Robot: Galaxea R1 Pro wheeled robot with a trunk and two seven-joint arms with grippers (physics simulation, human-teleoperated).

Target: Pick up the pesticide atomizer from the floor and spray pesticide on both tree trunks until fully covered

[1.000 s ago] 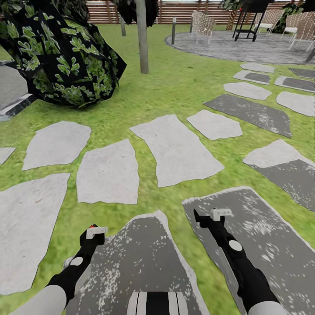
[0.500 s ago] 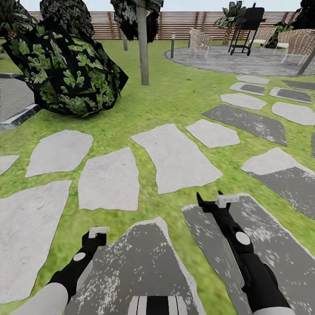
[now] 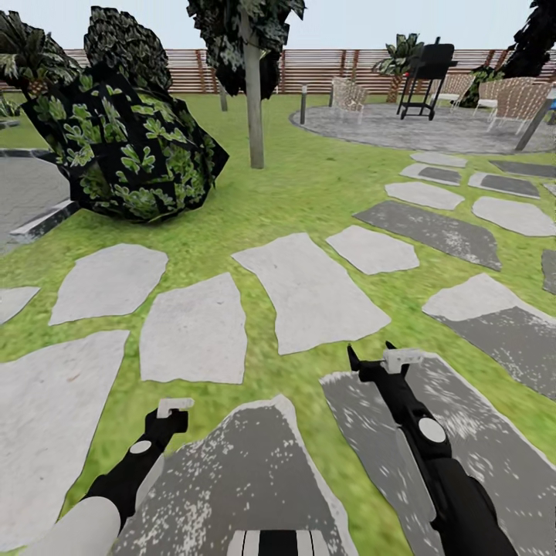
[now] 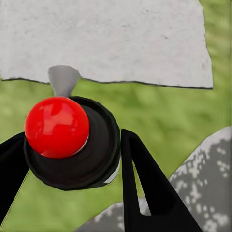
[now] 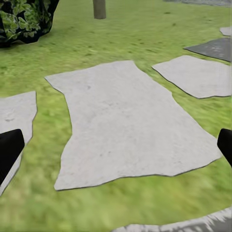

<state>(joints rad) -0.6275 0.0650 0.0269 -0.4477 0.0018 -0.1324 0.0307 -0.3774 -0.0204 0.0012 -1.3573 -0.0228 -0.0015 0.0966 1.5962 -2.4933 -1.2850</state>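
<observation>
In the left wrist view the pesticide atomizer [image 4: 99, 150], a black cylinder with a red ball cap, sits between the black fingers [image 4: 145, 188] of my left gripper [image 4: 72, 162], which is shut on it. In the head view that left gripper [image 3: 174, 409] hangs low over the grass beside a dark stepping stone. My right gripper [image 3: 380, 361] is open and holds nothing; its fingertips stand wide apart in the right wrist view [image 5: 116, 150]. A tree with a pale trunk [image 3: 254, 116] stands ahead on the grass floor [image 3: 309, 177], its base also in the right wrist view [image 5: 99, 8]. A second thin trunk [image 3: 223, 99] stands behind it.
A big dark leafy bush [image 3: 131, 154] sits left of the trunk. Pale and dark stepping stones [image 3: 309, 289] cross the lawn. At the far right, a round paved patio [image 3: 417, 127] holds wicker chairs and a black grill [image 3: 427, 73]. A wooden slat fence [image 3: 324, 69] closes the back.
The head view has tilted up, bringing the fence top and sky into the picture. My right arm has lifted a little. The atomizer's red cap no longer shows at the left gripper.
</observation>
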